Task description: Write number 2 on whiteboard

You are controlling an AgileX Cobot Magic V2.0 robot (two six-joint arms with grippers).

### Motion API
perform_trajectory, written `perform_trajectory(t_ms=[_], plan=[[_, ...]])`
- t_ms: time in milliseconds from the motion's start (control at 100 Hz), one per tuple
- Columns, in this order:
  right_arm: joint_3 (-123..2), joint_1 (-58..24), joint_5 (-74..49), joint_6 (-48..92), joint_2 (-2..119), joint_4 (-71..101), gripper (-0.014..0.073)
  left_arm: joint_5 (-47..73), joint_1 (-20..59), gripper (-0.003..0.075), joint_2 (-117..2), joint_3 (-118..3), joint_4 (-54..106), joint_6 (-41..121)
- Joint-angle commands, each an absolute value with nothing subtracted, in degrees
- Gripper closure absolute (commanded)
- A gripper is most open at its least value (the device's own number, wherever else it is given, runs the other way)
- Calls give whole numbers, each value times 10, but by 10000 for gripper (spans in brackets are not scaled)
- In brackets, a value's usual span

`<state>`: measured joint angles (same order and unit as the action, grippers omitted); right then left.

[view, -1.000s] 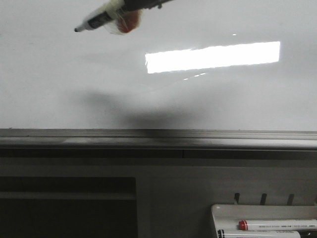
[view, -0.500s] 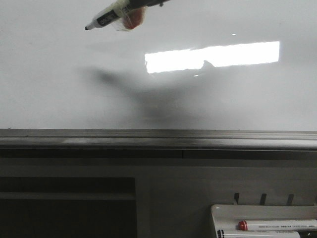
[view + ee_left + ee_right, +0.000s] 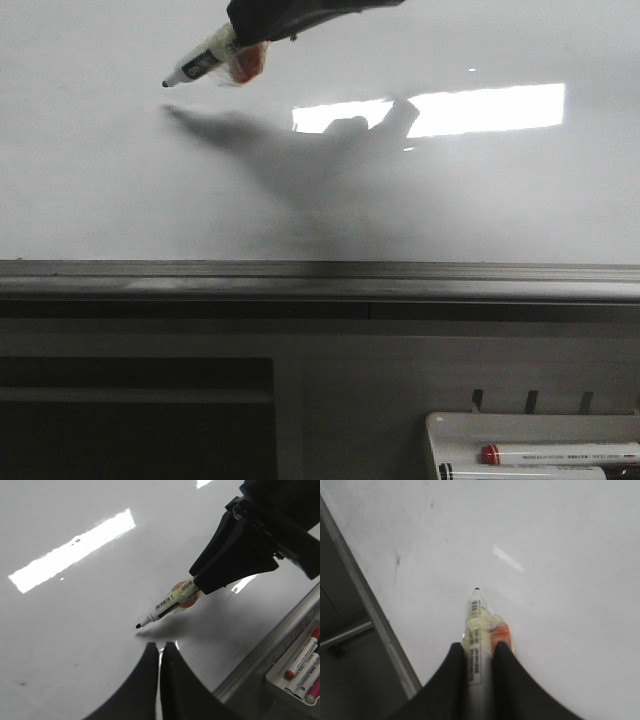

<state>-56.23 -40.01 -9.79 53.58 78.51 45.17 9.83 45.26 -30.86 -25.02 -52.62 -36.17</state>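
Observation:
The whiteboard (image 3: 100, 180) fills the upper half of the front view, glossy white, with a bright rectangular light mirrored in it. I see no number 2 on the board surface in view. My right gripper (image 3: 246, 44) comes in from the top and is shut on a white marker (image 3: 200, 66) with a red cap taped to its side. The black tip points left and hovers just off the board, its shadow a little below it. In the right wrist view the right gripper (image 3: 479, 648) clamps the marker (image 3: 476, 615). My left gripper (image 3: 160, 645) is shut and empty, held back from the marker (image 3: 165, 607), out of the front view.
A grey metal rail (image 3: 320, 280) runs along the board's lower edge. Below it at the right stands a small white tray (image 3: 440, 425) with spare markers, one red-capped (image 3: 490, 455). A dark shelf opening (image 3: 130, 420) lies at the lower left.
The right gripper has come down further into the front view, and the marker tip has dropped. Its shadow on the board has sharpened and drawn closer to the marker.

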Motion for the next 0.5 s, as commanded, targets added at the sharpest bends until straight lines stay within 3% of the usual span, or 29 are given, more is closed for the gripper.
perform_trajectory(t_ms=[0,290,490], plan=[[-597,-382,-94,539,781,455,664,68,452,741,-313,-269,-532,-368],[-642,-327,-120,539,785,450,664,68,452,741,-313,-274,-532,-368],[-630,-258,-206,517,749,450,641,71,452,741,-313,-293,-547,-368]])
